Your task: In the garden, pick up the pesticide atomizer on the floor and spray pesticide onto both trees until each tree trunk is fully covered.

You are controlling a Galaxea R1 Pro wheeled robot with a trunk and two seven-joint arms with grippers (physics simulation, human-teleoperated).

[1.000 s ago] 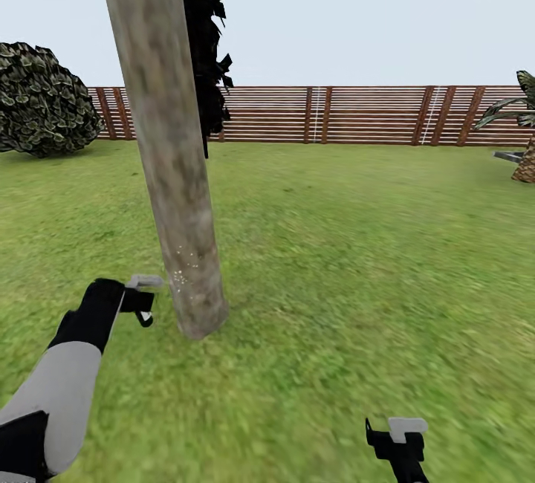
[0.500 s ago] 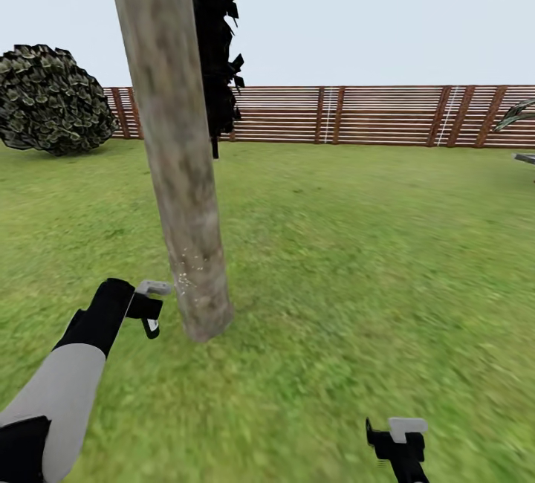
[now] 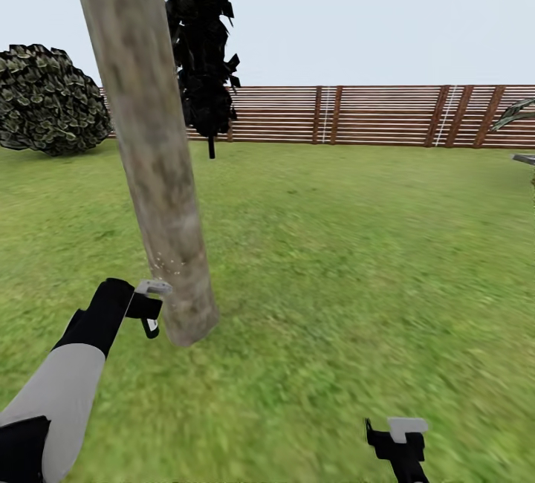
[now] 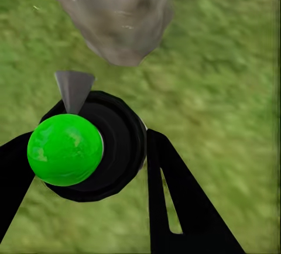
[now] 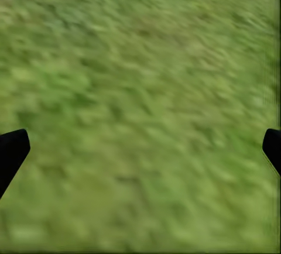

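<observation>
While the right hand (image 3: 396, 435) gapes, the left hand (image 4: 88, 166) clamps the atomizer (image 4: 88, 148), nozzle toward the trunk (image 3: 160, 193).

1. A lawn (image 3: 357, 260) of blurry green grass stretched out to the far boundary.
2. A brown fence (image 3: 371, 115) of horizontal wooden slats with darker posts ran across the back.
3. A rounded, dark leafy bush (image 3: 46, 100) sat on the grass at the left, just before the fence.
4. A narrow, near-black conifer (image 3: 199, 44) stood by the fence.
5. A pale, hazy sky (image 3: 371, 15) hung above, casting even daylight.
</observation>
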